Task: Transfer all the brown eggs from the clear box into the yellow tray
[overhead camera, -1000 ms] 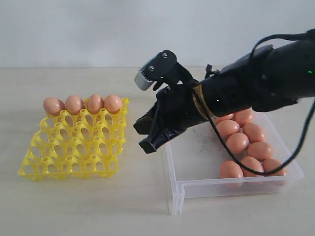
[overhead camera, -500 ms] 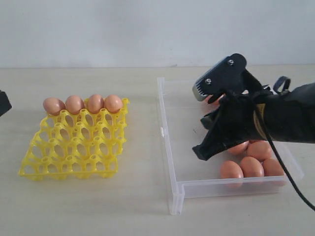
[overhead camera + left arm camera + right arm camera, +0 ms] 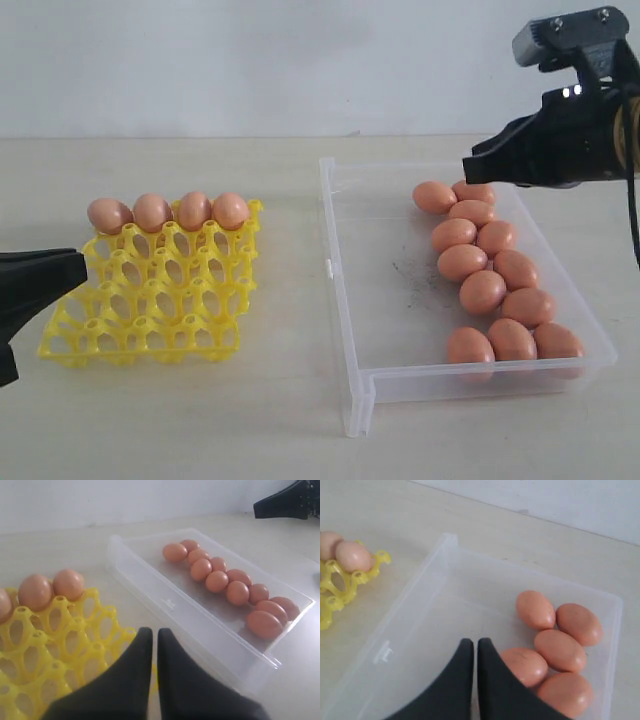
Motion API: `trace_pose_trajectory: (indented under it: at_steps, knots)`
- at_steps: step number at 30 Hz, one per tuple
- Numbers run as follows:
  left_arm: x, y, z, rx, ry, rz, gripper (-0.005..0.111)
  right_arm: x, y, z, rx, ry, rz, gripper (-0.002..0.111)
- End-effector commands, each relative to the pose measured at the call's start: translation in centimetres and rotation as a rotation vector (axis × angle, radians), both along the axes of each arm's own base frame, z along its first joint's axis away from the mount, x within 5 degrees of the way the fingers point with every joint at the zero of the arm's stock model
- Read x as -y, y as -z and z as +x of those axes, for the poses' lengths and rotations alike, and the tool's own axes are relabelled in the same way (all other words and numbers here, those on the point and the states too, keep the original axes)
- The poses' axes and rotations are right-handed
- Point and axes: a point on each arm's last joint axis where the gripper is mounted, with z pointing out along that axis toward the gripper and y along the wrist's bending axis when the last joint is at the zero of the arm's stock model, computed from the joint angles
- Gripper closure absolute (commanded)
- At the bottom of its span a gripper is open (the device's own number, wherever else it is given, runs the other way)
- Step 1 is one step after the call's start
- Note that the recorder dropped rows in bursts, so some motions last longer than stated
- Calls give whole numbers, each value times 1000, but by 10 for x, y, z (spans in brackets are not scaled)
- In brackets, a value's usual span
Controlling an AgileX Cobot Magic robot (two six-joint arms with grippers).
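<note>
Brown eggs [image 3: 483,292], smooth and probably light, brittle and slippery, crowd the right side of the clear box [image 3: 340,290]; four sit in the yellow tray [image 3: 150,300] at left. Each wants a gentle pinch across its middle. The left gripper [image 3: 151,632] and right gripper [image 3: 471,642] are pressed together, empty.

Right arm [image 3: 575,140] matte black; grey screwed block [image 3: 560,38] atop, possibly camera; black cable [image 3: 632,200]; left hand [image 3: 150,634] black.

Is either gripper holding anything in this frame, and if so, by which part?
Nothing is held. The left gripper and the right gripper are both shut and empty.
</note>
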Motion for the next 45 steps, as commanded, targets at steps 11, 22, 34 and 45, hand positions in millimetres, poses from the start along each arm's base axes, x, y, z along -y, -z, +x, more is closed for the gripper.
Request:
trace_pose_trajectory:
  at_steps: [11,22,34,45]
  knots:
    - [-14,15,-27,191,-263,2,103,-1,26,49,-113,-13,107,109]
    - [-15,15,-28,202,-270,37,103,-7,48,54,-179,-89,122,109]
    - [-14,15,-29,206,-261,40,103,-42,-26,-18,-174,-690,468,109]
    - [-13,14,-29,210,-249,36,103,-35,-86,-24,296,-605,470,109]
